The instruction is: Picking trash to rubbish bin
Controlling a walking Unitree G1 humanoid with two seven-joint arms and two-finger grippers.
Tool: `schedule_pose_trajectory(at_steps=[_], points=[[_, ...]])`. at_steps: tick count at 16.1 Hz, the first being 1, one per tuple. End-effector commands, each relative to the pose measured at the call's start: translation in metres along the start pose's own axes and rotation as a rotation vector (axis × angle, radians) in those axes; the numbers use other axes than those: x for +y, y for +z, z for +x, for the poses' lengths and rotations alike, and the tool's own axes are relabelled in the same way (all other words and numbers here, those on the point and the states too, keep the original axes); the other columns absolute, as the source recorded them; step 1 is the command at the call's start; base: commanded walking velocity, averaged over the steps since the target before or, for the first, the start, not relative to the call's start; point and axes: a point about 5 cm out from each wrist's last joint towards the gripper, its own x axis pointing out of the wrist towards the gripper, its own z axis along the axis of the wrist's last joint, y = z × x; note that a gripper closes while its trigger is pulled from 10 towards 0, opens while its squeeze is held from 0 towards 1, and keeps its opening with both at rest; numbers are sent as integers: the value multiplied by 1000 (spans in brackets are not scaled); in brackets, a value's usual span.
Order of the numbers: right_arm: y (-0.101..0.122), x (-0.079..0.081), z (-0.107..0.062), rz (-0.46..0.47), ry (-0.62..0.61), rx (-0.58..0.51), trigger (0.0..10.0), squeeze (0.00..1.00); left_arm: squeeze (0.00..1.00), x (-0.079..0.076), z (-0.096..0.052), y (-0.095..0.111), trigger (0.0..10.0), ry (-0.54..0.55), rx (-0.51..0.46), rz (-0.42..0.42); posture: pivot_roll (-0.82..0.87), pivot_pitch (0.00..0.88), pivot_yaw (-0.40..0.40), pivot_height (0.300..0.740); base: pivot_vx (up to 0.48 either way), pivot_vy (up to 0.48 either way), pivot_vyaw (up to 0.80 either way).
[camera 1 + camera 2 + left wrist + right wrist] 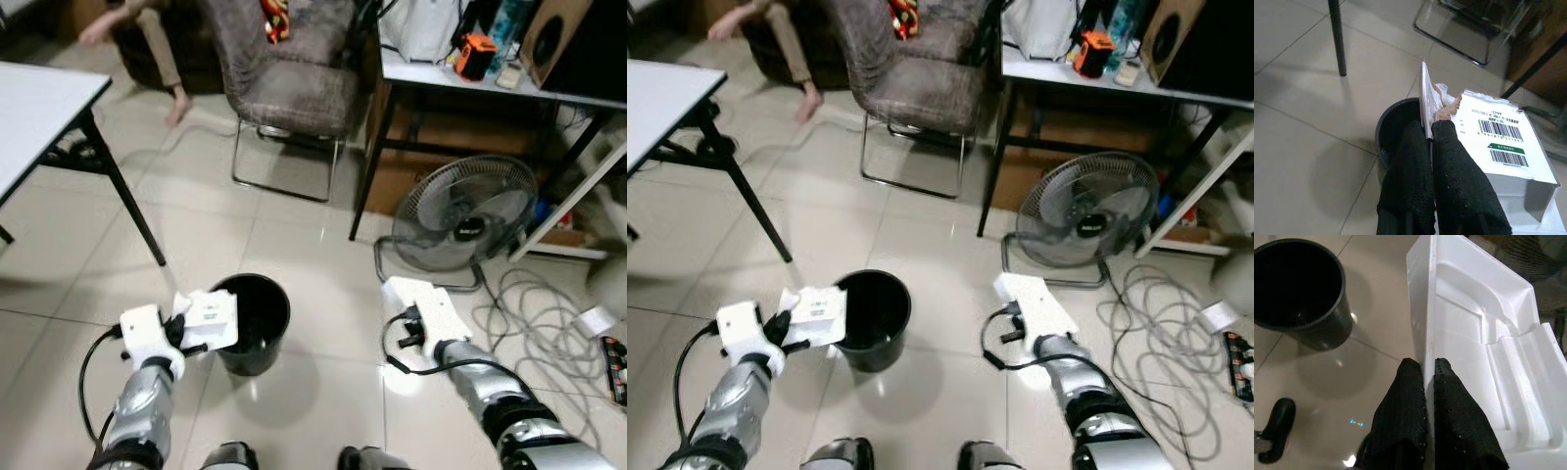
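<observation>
I hold left gripper (1430, 142) clamped on torn white barcoded cardboard box (211, 319) at round black plastic bin (253, 323) rim; right gripper (1429, 374) clamped on white moulded foam tray (1484, 362) edge; open tiled floor (323, 294) between.

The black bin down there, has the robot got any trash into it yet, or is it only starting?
Not much looks done: what shows of the black bin inside looks dark and bare. In hand, the left gripper pinches a torn white box at the bin's rim, and the right gripper pinches a white foam tray off to the bin's right. Both are left to drop.
</observation>
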Motion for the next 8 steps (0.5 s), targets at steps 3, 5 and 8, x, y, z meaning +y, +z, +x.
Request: schedule_pose_trajectory(at_steps=[3, 5, 8], points=[[-2, 0, 0, 5, -13, 9, 10000, 0, 0, 1, -2, -3, 0, 0, 2, 8, -83, 117, -32, 740, 0, 0, 0], [-4, 6, 2, 28, -15, 5, 10000, 0, 0, 8, -5, -4, 0, -2, 12, 27, -79, 124, -9, 740, 0, 0, 0], [-6, 11, 3, 64, -31, -1, 10000, 0, 0, 15, -4, -2, 0, -23, 49, 77, -81, 141, 58, 740, 0, 0, 0]])
